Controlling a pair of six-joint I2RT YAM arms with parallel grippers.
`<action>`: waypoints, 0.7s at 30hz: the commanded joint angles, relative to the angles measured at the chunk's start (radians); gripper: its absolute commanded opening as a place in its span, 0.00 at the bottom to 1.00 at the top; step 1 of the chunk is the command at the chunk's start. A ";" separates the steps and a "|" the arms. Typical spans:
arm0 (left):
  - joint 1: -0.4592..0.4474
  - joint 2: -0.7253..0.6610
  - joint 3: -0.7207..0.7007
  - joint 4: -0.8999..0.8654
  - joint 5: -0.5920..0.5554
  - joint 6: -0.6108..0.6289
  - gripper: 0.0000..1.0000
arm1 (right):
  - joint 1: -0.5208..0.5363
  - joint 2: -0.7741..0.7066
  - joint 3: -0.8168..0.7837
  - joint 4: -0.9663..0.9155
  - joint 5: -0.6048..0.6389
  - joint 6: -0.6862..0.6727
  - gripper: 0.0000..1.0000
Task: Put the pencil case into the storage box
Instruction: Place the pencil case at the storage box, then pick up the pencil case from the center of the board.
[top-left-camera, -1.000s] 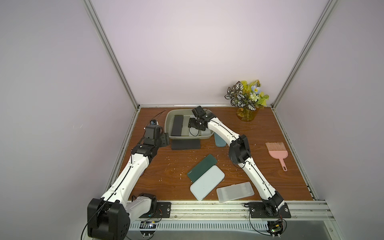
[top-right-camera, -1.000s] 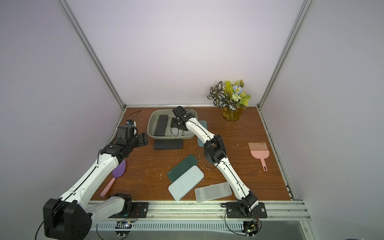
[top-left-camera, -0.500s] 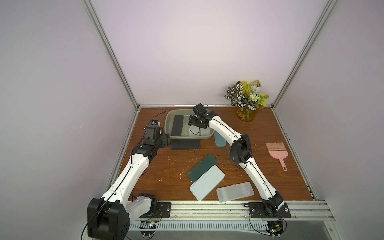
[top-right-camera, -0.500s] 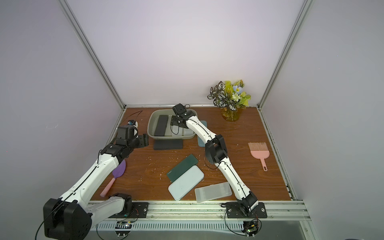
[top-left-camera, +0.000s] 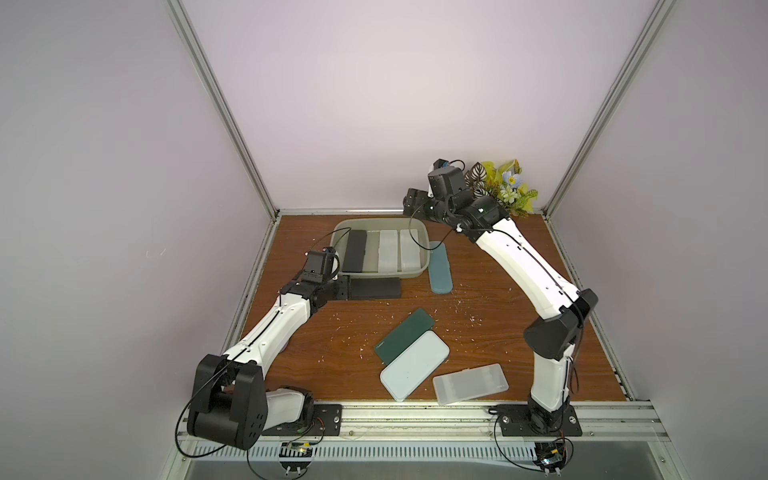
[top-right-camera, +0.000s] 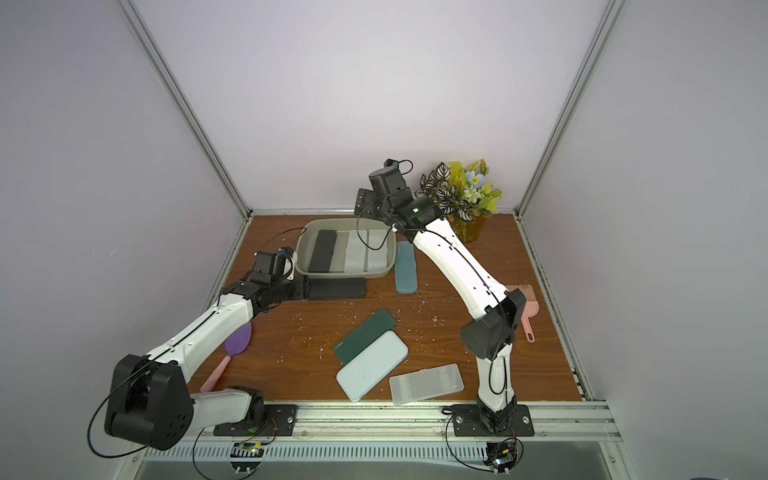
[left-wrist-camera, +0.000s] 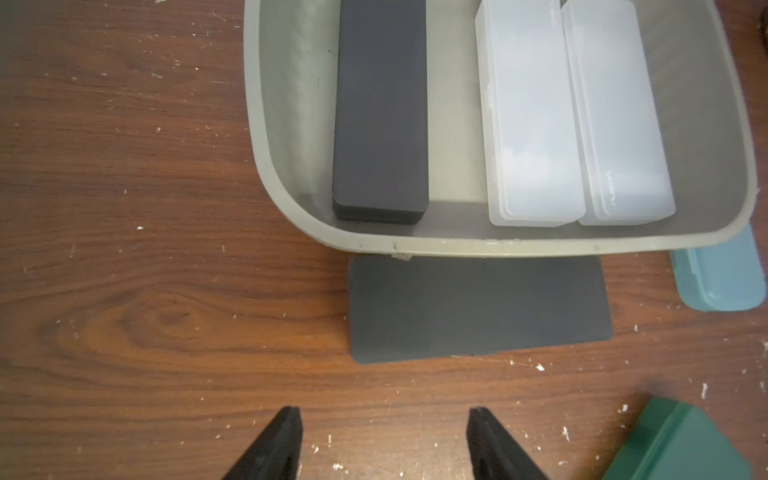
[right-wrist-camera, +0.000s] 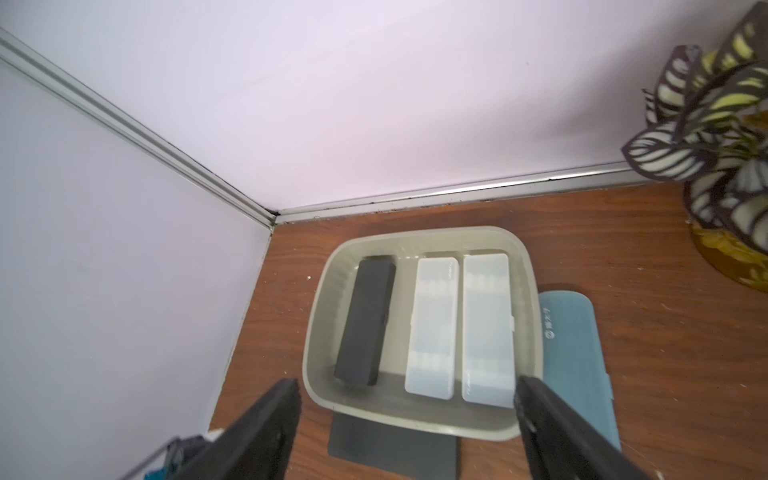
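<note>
Right gripper (right-wrist-camera: 407, 384) released, empty, above far-right corner of the storage box (right-wrist-camera: 419, 232); left gripper (left-wrist-camera: 382, 415) parted, empty, left of the dark grey pencil case (left-wrist-camera: 478, 307).

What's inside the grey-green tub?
The storage box holds three pencil cases lying flat: a black case and two frosted clear cases side by side. All are shut, so what is inside them cannot be seen.

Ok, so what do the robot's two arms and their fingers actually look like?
The left arm and right arm are smooth white shells between chunky black joints, with thin black cables looping alongside. Each carries a boxy black camera. The fingers are plain matte black wedges narrowing to blunt tips.
</note>
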 joint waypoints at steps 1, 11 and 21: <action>0.048 0.035 -0.033 0.114 0.070 -0.066 0.65 | 0.002 -0.089 -0.181 0.035 0.047 -0.041 0.88; 0.060 0.183 -0.025 0.229 0.130 -0.081 0.75 | -0.034 -0.331 -0.517 0.088 0.058 -0.051 0.88; 0.060 0.235 -0.072 0.288 0.180 -0.070 0.77 | -0.086 -0.423 -0.649 0.100 0.042 -0.065 0.88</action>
